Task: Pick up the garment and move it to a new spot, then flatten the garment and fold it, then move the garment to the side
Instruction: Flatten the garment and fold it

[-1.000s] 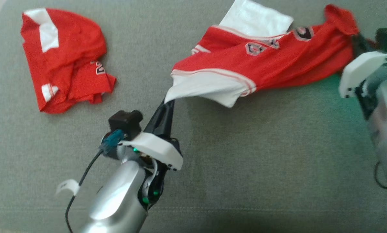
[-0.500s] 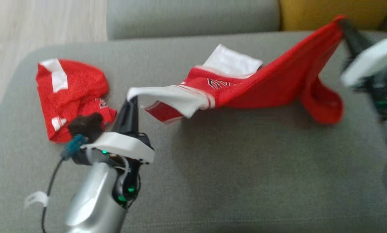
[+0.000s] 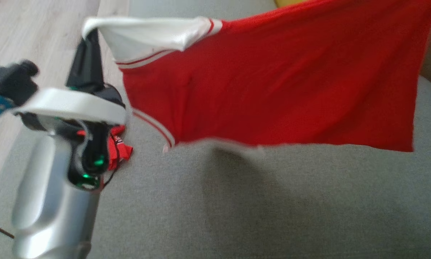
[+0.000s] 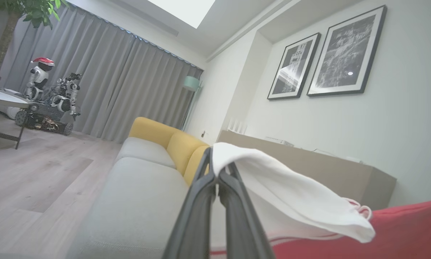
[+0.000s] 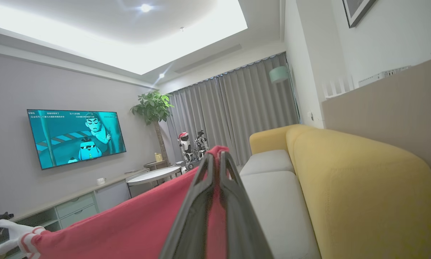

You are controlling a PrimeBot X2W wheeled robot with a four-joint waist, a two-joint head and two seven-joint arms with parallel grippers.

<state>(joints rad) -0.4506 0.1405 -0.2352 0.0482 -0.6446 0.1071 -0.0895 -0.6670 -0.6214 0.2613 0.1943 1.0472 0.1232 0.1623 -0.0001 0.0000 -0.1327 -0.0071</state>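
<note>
— Red jersey cloth, that much I can see. Where is the garment (image 3: 273, 90)?
— Up in the air, pulled out wide like a banner over the grey sofa (image 3: 291, 208). Its shadow lies on the seat under the lower hem.
— What has hold of it?
— Both arms. The left claw (image 3: 90, 34) has its two dark fingers pressed together on the white sleeve (image 4: 291, 194), right at the sleeve's corner. The cloth folds over the fingertips and falls away towards the red body.
— And the other end?
— The right claw (image 5: 217, 158) is pinching a red edge between closed fingers. In its wrist view the fabric runs off down and to the left from the tips, and the yellow back cushion (image 5: 363, 194) sits just beside it.
— Anything else on the sofa?
— A scrap of red (image 3: 121, 150) with white lettering peeks out behind the left wrist, lying on the seat. It's probably a second jersey, but the head view is smeared there.
— And beyond that?
— Pale wood floor (image 3: 31, 32) past the sofa's left end.
</note>
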